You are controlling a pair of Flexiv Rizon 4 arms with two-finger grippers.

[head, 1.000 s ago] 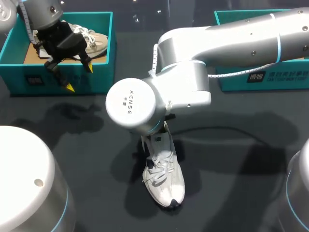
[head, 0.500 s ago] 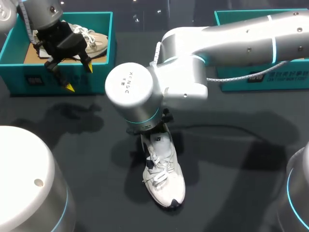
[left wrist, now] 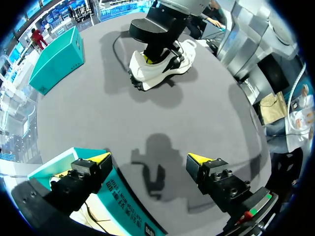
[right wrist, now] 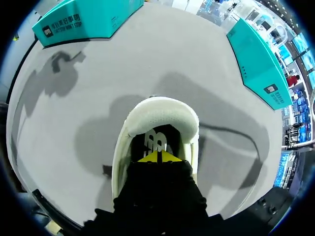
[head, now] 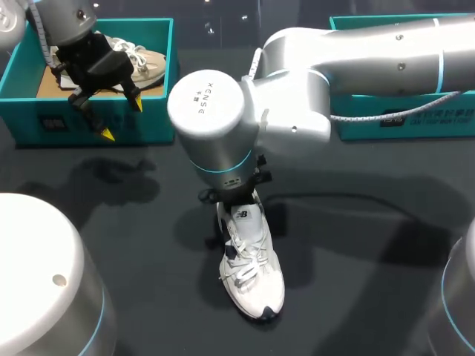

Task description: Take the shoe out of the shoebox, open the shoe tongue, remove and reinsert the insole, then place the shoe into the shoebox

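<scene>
White laced sneaker (head: pixel 252 274) unboxed; insole step apparently under way.
Right gripper (right wrist: pixel 158 157) clenched inside it; left gripper (left wrist: pixel 148 158) released; reboxing remains.

Dark grey table (head: pixel 371 245), w/ a 2nd teal box (head: pixel 356 127) at its back-right edge.

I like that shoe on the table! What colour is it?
The shoe is white with a dark toe; the head view shows it best.

Dark grey table (head: pixel 356 297), matte, perhaps felt-covered, soft shadows
</scene>
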